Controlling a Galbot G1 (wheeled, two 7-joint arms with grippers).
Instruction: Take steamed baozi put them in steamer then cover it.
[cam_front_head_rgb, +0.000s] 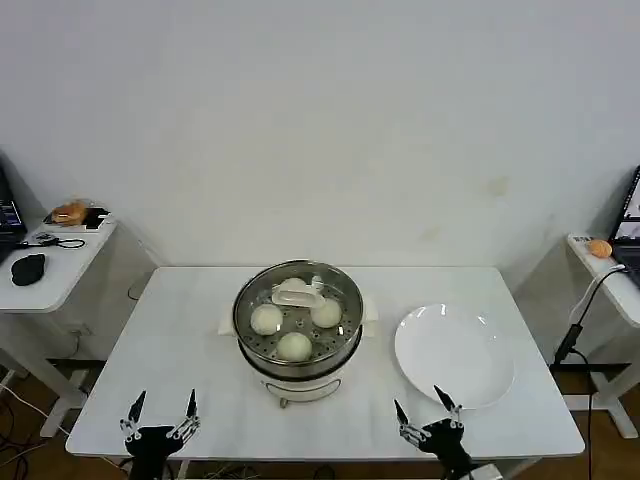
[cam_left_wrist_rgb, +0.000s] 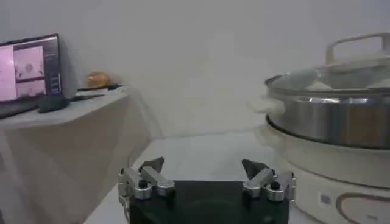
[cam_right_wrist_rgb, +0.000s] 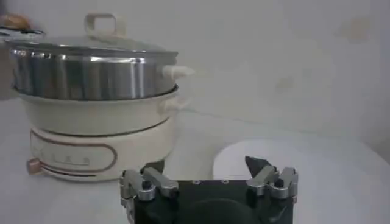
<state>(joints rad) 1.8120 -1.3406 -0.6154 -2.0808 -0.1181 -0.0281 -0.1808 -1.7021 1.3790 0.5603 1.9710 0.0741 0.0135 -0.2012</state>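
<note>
The steamer (cam_front_head_rgb: 300, 368), a shiny steel pot on a white base, stands mid-table with a glass lid (cam_front_head_rgb: 297, 291) resting on it. Four steamed baozi (cam_front_head_rgb: 266, 319) show through the lid on the perforated tray. Near the table's front left edge my left gripper (cam_front_head_rgb: 164, 400) is open and holds nothing. At the front right, just before the plate, my right gripper (cam_front_head_rgb: 420, 402) is also open and holds nothing. In the left wrist view the left gripper (cam_left_wrist_rgb: 203, 163) has the lidded steamer (cam_left_wrist_rgb: 341, 119) ahead of it to one side. Beyond the right gripper (cam_right_wrist_rgb: 203, 163) in the right wrist view are the steamer (cam_right_wrist_rgb: 91, 76) and the plate (cam_right_wrist_rgb: 317, 158).
A flat white plate (cam_front_head_rgb: 455, 352) lies bare to the right of the steamer. A side table (cam_front_head_rgb: 50, 265) at the left carries a mouse and small items. Another side table (cam_front_head_rgb: 610, 275) at the right has a cable hanging from it.
</note>
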